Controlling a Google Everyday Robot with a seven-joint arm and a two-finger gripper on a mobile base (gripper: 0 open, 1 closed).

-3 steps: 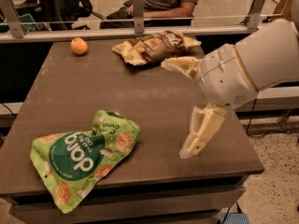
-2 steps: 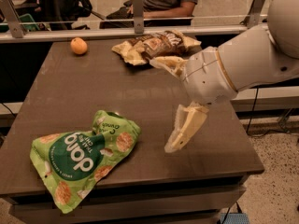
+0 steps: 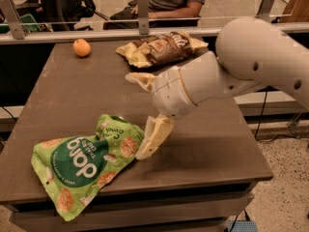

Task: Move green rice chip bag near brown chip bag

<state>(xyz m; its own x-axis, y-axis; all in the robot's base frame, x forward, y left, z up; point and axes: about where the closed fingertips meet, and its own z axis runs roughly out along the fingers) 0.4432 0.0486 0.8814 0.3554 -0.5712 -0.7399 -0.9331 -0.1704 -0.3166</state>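
Observation:
The green rice chip bag [image 3: 82, 164] lies crumpled at the table's front left, its lower corner hanging over the front edge. The brown chip bag [image 3: 160, 48] lies at the back middle of the table. My gripper [image 3: 135, 116] is open, its fingers spread wide, just right of the green bag's upper right corner. One finger [image 3: 150, 140] points down beside the bag's right edge; the other [image 3: 140, 79] points left above the table. The gripper holds nothing.
A small orange fruit [image 3: 81, 47] sits at the back left of the dark table [image 3: 217, 144]. A glass barrier with metal posts [image 3: 142, 6] runs along the far edge, with a seated person behind it. My white arm [image 3: 251, 57] reaches in from the right.
My gripper has moved left across the table from its right side to the green bag's right edge. The bags and the orange have not moved.

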